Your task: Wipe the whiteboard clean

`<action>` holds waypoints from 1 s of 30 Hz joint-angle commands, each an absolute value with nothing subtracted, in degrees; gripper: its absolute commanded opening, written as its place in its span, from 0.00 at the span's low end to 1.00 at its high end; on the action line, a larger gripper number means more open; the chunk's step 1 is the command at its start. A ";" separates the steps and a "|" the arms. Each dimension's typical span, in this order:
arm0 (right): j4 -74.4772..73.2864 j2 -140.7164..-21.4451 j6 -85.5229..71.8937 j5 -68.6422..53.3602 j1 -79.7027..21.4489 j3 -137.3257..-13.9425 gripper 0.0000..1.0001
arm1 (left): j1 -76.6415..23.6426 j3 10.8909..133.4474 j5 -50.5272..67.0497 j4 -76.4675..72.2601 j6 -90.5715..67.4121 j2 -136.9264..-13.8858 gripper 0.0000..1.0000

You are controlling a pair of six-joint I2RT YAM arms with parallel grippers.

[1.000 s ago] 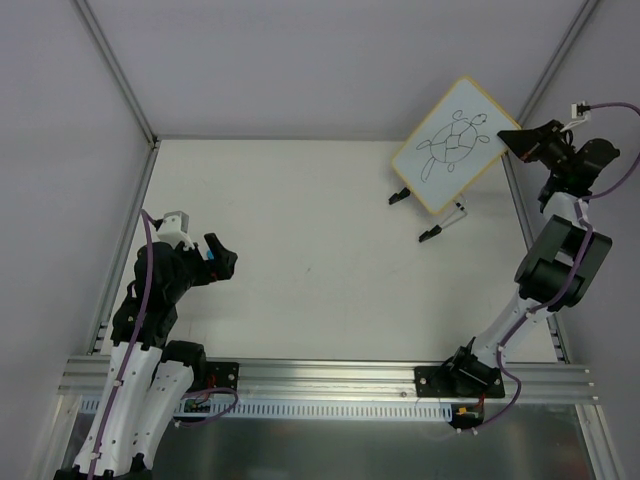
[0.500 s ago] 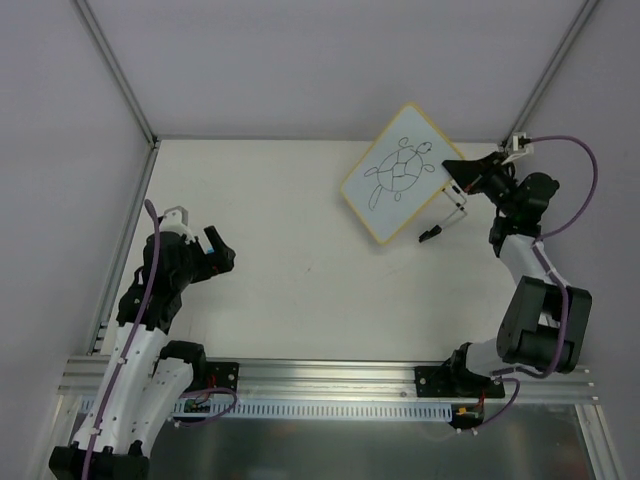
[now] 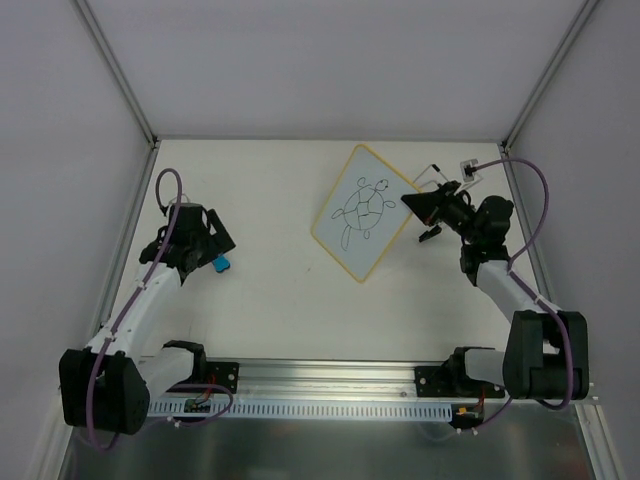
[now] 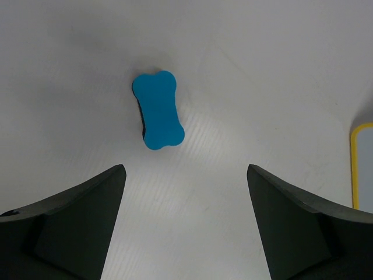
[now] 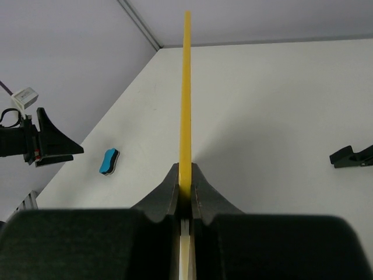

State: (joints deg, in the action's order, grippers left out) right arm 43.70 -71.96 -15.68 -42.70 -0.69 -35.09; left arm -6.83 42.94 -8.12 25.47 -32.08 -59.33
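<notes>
right tool (image 5: 185,185) clamps whiteboard (image 3: 362,212) edge | left tool (image 4: 185,175) wide, blue eraser (image 4: 158,110) ahead | black foot (image 5: 351,156) lies on table (image 3: 270,300)

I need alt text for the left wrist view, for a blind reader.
A small blue bone-shaped eraser lies on the white table, just ahead of the left gripper, whose two dark fingers are spread wide. A yellow-rimmed corner of the whiteboard shows at the right edge.
</notes>
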 commanded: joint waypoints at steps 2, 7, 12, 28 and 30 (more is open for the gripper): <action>52.82 -72.59 -13.53 -40.61 -3.95 -35.77 0.00 | -7.38 43.77 -13.27 20.22 -37.97 -63.97 0.86; 53.96 -74.18 -14.24 -38.94 -6.06 -36.03 0.00 | -7.38 45.26 -14.76 18.20 -38.67 -71.71 0.86; 53.70 -73.74 -14.06 -38.32 -7.29 -36.12 0.00 | -7.38 45.62 -16.87 17.32 -39.11 -77.33 0.81; 53.26 -73.92 -13.71 -38.76 -7.65 -35.33 0.00 | -6.42 49.13 -16.79 16.08 -38.32 -86.83 0.64; 53.17 -73.83 -13.54 -38.67 -7.65 -35.24 0.00 | -6.42 49.04 -16.52 16.08 -38.58 -87.27 0.63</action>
State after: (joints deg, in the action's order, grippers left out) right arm 47.77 -74.17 -16.64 -39.24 -7.16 -35.07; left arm -6.70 47.40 -15.57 16.86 -38.00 -86.56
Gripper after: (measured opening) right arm 0.057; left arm 0.635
